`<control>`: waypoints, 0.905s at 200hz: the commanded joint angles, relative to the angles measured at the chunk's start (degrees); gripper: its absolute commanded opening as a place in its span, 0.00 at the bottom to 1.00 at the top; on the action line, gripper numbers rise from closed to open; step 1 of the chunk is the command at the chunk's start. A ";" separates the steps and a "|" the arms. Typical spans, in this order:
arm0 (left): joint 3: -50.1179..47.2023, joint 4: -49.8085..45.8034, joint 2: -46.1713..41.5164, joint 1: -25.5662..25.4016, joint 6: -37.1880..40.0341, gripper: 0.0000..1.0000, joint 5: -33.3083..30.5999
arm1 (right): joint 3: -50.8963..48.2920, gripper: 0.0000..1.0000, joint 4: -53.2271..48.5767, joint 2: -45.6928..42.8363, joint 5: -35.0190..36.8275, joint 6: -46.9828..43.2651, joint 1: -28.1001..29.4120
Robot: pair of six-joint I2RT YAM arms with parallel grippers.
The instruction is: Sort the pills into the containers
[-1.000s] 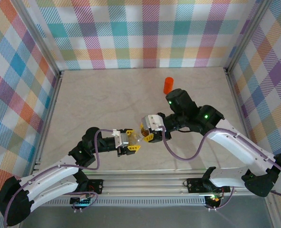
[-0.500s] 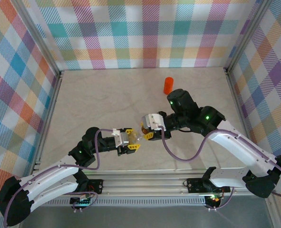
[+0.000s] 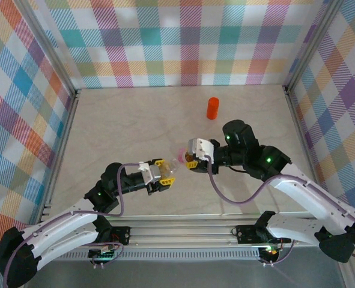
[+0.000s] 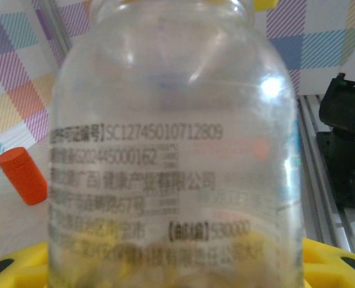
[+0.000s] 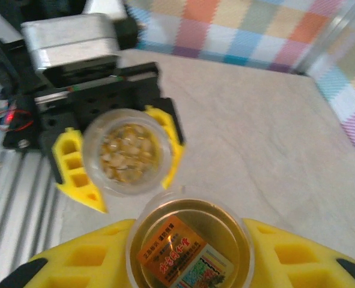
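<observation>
My left gripper [image 3: 163,174] is shut on a clear glass pill bottle [image 4: 171,138] with printed text, held upright above the table. The bottle's mouth is open, and yellowish pills [image 5: 128,151] lie in its bottom. My right gripper [image 3: 192,159] is shut on a round clear lid [image 5: 189,246] with a gold inside and an orange label. The lid sits just beside the bottle's mouth, apart from it. A small pinkish patch [image 3: 180,158] shows off the right fingertips; I cannot tell what it is.
An orange bottle [image 3: 212,108] stands upright at the back of the table, also at the left in the left wrist view [image 4: 23,175]. Checked walls [image 3: 183,42] close in the sides and back. The metal rail [image 3: 183,231] runs along the near edge.
The right gripper has drawn back to the right with the lid, opening a gap from the bottle. The left gripper has shifted slightly with the bottle.
</observation>
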 commanded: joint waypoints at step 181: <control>7.17 -15.65 14.69 0.16 -2.14 0.00 -22.31 | -34.87 0.30 39.76 -5.14 18.42 17.75 -2.07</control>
